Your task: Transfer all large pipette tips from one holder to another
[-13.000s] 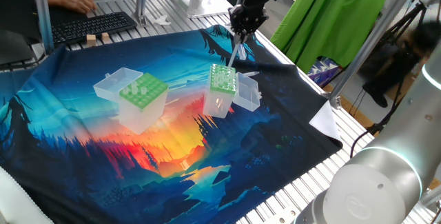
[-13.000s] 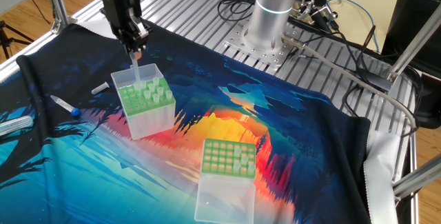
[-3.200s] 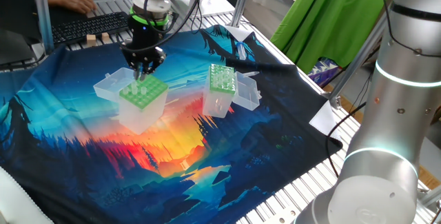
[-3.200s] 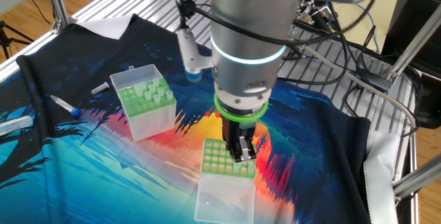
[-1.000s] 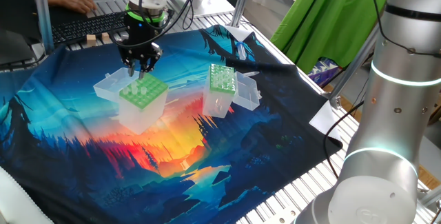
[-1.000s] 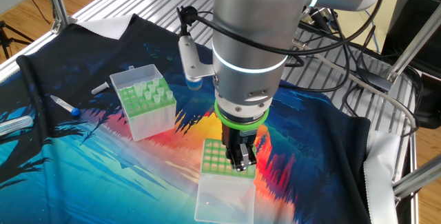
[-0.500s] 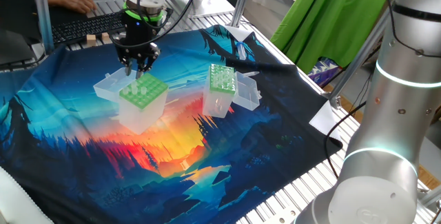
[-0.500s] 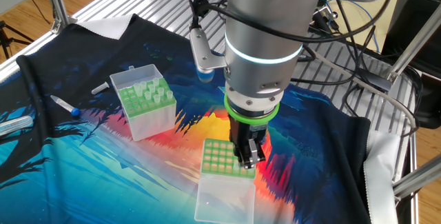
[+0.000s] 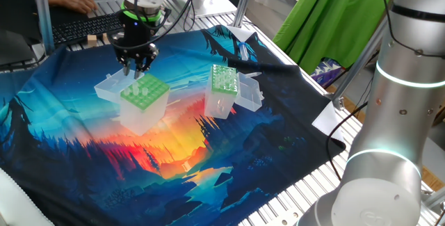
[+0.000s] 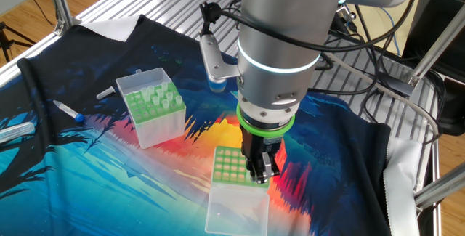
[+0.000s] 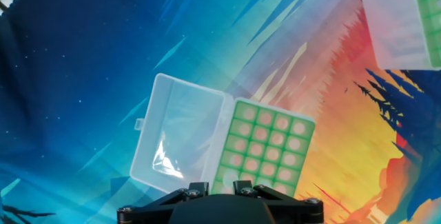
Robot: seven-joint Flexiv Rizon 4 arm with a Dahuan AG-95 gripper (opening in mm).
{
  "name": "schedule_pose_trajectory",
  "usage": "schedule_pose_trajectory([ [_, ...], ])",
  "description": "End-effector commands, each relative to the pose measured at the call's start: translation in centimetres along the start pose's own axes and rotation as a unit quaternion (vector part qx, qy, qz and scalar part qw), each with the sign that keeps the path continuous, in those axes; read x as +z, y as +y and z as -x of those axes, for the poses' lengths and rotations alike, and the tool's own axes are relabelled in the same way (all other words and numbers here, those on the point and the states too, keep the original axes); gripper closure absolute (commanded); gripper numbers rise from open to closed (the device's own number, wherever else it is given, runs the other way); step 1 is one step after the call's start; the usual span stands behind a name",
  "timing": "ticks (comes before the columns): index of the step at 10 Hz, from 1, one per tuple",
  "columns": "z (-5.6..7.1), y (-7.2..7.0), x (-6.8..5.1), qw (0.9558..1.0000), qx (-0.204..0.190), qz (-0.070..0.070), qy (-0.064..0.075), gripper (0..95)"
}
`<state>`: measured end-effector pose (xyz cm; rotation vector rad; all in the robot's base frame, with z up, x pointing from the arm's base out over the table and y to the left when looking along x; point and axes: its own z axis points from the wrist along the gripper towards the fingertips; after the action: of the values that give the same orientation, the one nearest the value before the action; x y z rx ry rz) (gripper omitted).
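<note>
One two-finger gripper (image 9: 136,67) hung just above the clear plastic box with light-green wide-holed top (image 9: 145,94); whether its jaws gripped anything was unclear.

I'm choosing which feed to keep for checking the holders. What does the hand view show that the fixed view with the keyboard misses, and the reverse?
Only the hand view: straight down into the wide holes of the light-green-topped clear plastic box.

Only the keyboard-side view: the narrower clear box with the darker-green dotted top in full, the black keyboard.

Both: the wide-holed box on the colourful printed cloth, its hinged clear lid lying open, and the two-finger gripper above that box.
</note>
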<state>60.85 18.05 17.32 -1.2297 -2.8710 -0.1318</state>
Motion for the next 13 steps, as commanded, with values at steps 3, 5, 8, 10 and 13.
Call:
schedule_pose_trajectory([
  [3,0.3,0.1,0.4,0.9999,-0.01,-0.007,-0.008,76.0],
  [5,0.5,0.0,0.5,0.9999,-0.01,-0.007,-0.008,76.0],
  [8,0.6,-0.2,0.8,0.9999,-0.013,-0.006,-0.009,76.0],
  [10,0.4,-0.4,1.1,0.9998,-0.013,-0.003,-0.011,76.0],
  [13,0.3,-0.6,1.6,0.9998,-0.015,-0.003,-0.014,76.0],
])
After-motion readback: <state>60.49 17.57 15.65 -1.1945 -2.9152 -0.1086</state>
